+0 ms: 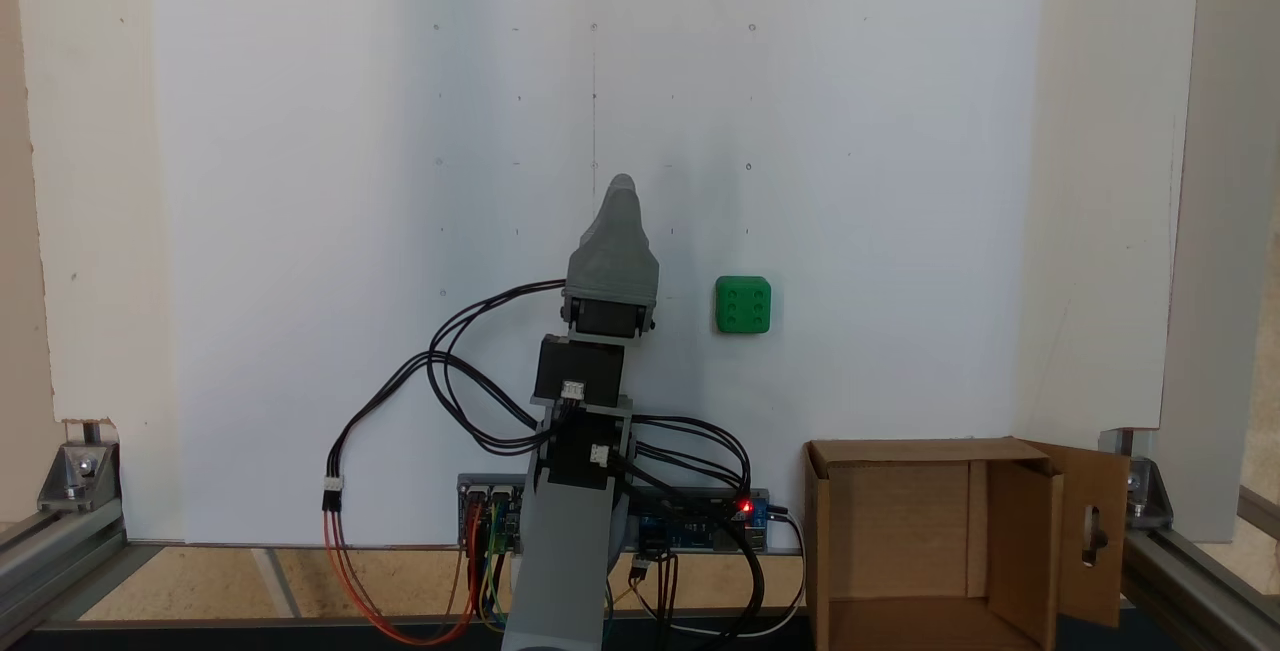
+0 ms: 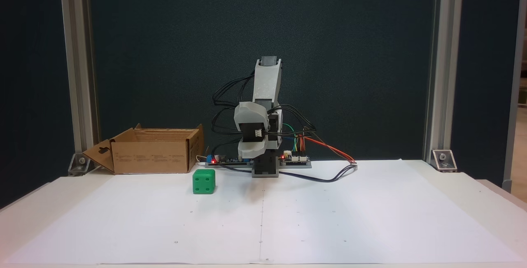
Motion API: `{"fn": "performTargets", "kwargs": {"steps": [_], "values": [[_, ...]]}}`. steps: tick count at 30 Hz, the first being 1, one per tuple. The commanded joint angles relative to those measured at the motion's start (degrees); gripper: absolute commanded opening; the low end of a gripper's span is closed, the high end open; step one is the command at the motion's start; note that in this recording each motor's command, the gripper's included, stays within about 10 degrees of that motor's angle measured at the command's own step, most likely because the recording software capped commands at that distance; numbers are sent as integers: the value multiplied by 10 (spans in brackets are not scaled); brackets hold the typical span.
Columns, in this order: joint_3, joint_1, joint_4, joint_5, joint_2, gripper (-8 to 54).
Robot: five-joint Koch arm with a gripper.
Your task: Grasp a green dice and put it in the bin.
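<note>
In a fixed view from above, the claw [image 1: 621,193] points up the white table [image 1: 300,231], one grey tip showing, so I cannot tell if it is open; the dice [image 1: 743,305] lies just right of it, the bin [image 1: 900,531] well below. In a fixed view from the front, the dice [image 2: 204,181] sits on the table near the bin [image 2: 152,154], left of the folded arm [image 2: 263,115].

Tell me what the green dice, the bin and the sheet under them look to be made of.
Green dice: likely moulded or printed plastic, with an even matte green, rounded corners and sunken pips of the same colour.
Bin: brown corrugated cardboard, dull, with folded flaps and a cut handle slot.
Sheet: probably white paper, matte, with a seam down the middle and small printed marks.
</note>
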Motion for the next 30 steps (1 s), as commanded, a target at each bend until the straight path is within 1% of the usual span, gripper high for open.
{"fn": "performTargets", "kwargs": {"steps": [1,8,21,23,27,30], "values": [[27,-5,-74,-21,62,436],[-40,-11,-54,-22,62,422],[-291,-11,445,-3,64,432],[-352,-6,525,-3,64,445],[-474,40,679,-2,63,443],[-486,56,788,2,63,440]]}}
